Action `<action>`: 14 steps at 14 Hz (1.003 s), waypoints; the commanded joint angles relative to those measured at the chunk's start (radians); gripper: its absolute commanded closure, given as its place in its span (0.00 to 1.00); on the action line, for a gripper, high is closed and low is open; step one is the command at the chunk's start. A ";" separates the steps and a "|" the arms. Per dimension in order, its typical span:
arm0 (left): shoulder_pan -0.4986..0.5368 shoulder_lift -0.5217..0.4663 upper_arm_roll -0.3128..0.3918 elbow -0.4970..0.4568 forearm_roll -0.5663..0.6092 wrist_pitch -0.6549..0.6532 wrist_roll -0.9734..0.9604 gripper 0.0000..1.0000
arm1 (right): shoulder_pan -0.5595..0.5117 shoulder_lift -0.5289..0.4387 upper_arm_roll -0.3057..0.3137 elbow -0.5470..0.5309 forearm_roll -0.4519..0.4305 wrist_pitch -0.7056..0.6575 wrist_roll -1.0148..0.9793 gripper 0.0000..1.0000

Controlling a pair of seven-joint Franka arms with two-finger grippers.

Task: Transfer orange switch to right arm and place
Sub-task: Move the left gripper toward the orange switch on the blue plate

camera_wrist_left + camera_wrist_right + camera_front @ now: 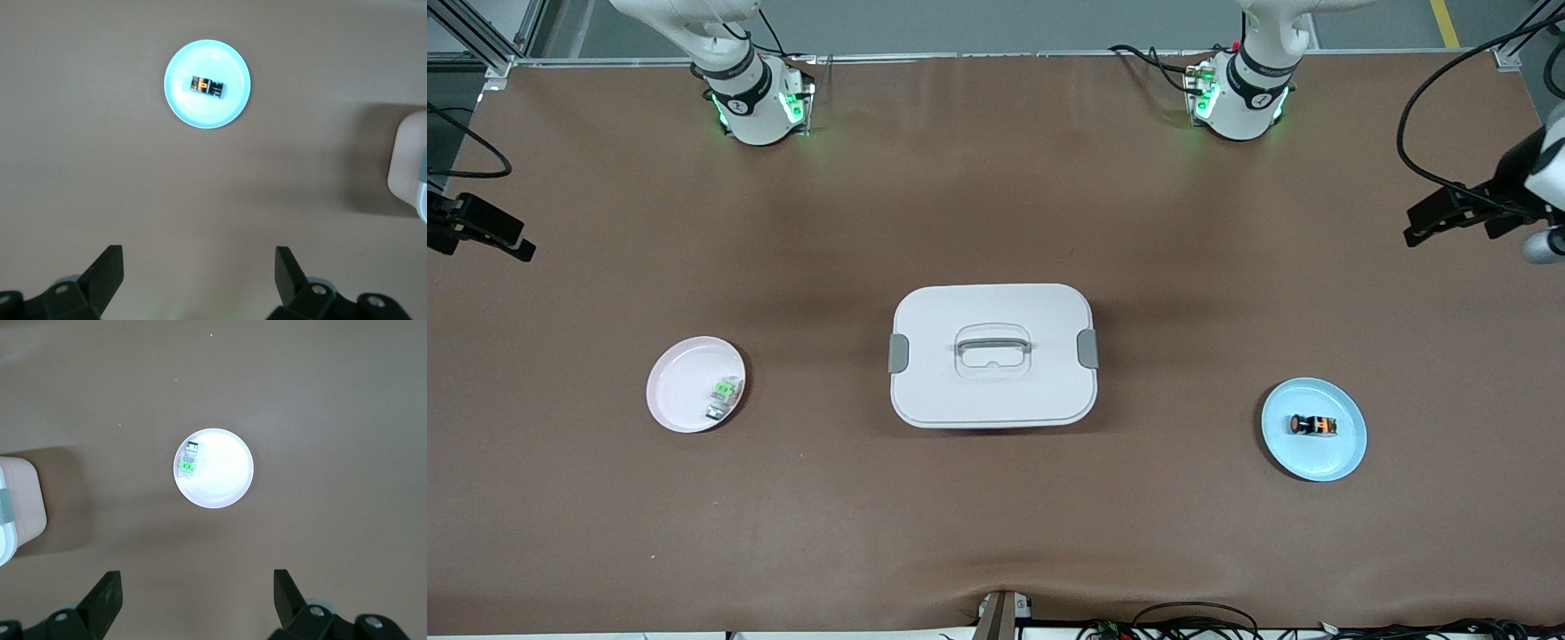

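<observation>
Blue plate sits closest to the camera, orange switch lying on its side on it, nothing grabbed yet.

Going across with the white box as the clock center: pink plate with the green-and-white part at roughly 9 o'clock, blue plate at roughly 4. Right gripper hangs high behind and left of the pink plate, fingers wide apart; left gripper same deal behind and right of the blue plate, wide apart and empty. My worry: the switch is tiny and blocky, so an off-center pinch could push it away or tip the plate, and a mid-air handoff leaves the right fingers barely anything to hold. Front view barely shows either hand; only the wrist views show both claws spread.
</observation>
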 commanded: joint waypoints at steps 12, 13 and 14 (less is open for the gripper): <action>0.040 0.231 0.004 -0.064 0.040 0.304 0.098 0.00 | -0.012 -0.026 0.008 -0.027 0.002 0.009 -0.010 0.00; 0.045 0.253 0.004 -0.066 0.040 0.316 0.099 0.00 | -0.013 -0.026 0.008 -0.027 0.002 0.009 -0.010 0.00; 0.062 0.274 0.003 -0.069 0.042 0.331 0.110 0.00 | -0.012 -0.026 0.008 -0.027 0.002 0.009 -0.010 0.00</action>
